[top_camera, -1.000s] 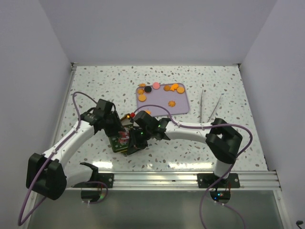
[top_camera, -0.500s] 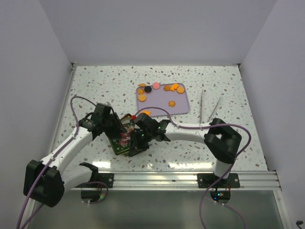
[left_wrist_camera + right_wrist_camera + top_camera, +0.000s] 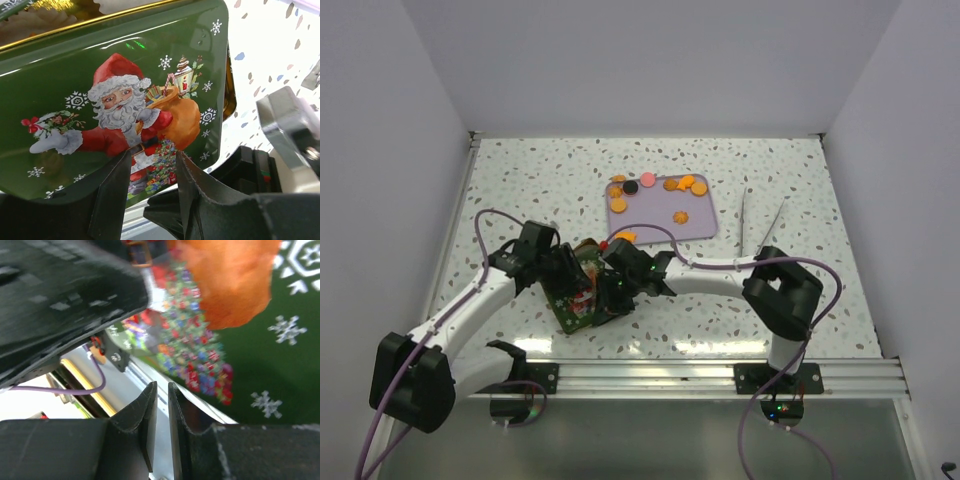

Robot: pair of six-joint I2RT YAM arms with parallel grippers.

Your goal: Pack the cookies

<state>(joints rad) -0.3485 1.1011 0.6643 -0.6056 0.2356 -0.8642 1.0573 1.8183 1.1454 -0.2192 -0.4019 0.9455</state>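
The cookies (image 3: 675,186), mostly orange with one black and one pink, lie on a lilac tray (image 3: 705,225) at the back. One orange cookie (image 3: 625,236) lies at the tray's near left corner. A green tin lid with a Santa picture (image 3: 576,298) is tilted between both grippers; it also shows in the left wrist view (image 3: 150,65) and the right wrist view (image 3: 280,340). My left gripper (image 3: 563,272) (image 3: 152,160) is open, with the lid's lower edge behind its fingers. My right gripper (image 3: 610,290) (image 3: 161,390) is nearly shut at the lid's rim.
The tin's gold rim and white paper cups (image 3: 30,25) show above the lid. Two thin metal rods (image 3: 743,220) lie right of the tray. White walls enclose the table on three sides; a metal rail (image 3: 700,375) runs along the near edge.
The left arm has drawn in and its gripper has dropped toward the near edge. The lid has shifted slightly down and right with both grippers. The cookies have not moved.
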